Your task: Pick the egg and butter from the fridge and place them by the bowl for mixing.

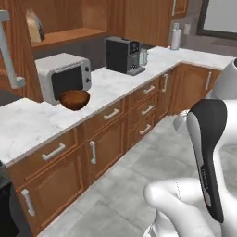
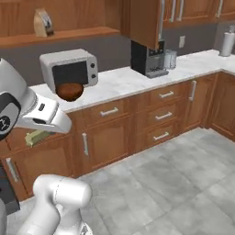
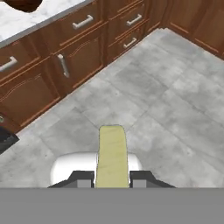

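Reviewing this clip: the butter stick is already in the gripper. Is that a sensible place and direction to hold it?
Seems so. In the hand view the gripper is shut across the narrow width of the butter, near one end, with the stick's length running out ahead between the fingers. Its long flat sides suit parallel pads, so closing across the width looks sound. A grip nearer the middle might tip less when setting it by the bowl.

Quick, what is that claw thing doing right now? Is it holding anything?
End effector: closed on the butter, which sticks out between its fingertips.

Matt olive-yellow butter point(image 3: 112, 155), wooden-looking bowl point(image 1: 74, 99), veined marble counter point(image 1: 28, 122)
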Motion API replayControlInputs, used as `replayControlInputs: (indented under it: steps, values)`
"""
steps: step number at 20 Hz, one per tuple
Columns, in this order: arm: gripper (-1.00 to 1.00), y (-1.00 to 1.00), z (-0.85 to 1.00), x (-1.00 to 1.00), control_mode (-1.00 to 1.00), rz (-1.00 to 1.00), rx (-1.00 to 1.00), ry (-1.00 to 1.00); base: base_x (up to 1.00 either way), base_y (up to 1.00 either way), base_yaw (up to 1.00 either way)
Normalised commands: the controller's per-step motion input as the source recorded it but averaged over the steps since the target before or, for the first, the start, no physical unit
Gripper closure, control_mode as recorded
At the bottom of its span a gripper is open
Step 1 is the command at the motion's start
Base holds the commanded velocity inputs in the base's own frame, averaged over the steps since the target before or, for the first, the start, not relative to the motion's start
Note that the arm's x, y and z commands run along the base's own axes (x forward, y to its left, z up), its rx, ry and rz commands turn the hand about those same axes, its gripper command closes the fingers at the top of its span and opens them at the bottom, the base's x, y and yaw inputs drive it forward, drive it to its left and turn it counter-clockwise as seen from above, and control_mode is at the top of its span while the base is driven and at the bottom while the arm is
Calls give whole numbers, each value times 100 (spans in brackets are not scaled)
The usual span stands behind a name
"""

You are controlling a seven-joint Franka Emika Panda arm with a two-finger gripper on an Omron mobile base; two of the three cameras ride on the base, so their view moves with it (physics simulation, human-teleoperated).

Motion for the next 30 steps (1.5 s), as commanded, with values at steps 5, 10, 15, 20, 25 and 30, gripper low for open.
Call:
replayControlInputs:
  steps: [5,10,15,20,25,30]
  values:
    - [100,0,0,0,100,0,0,0,20,-9,95]
    - [100,0,0,0,100,0,0,0,23,-62,73]
    - [100,0,0,0,100,0,0,0,50,-90,47]
    - [100,0,0,0,100,0,0,0,74,-30,31]
    - [100,0,0,0,100,0,0,0,75,9,17]
    - [100,0,0,0,100,0,0,0,59,-1,2]
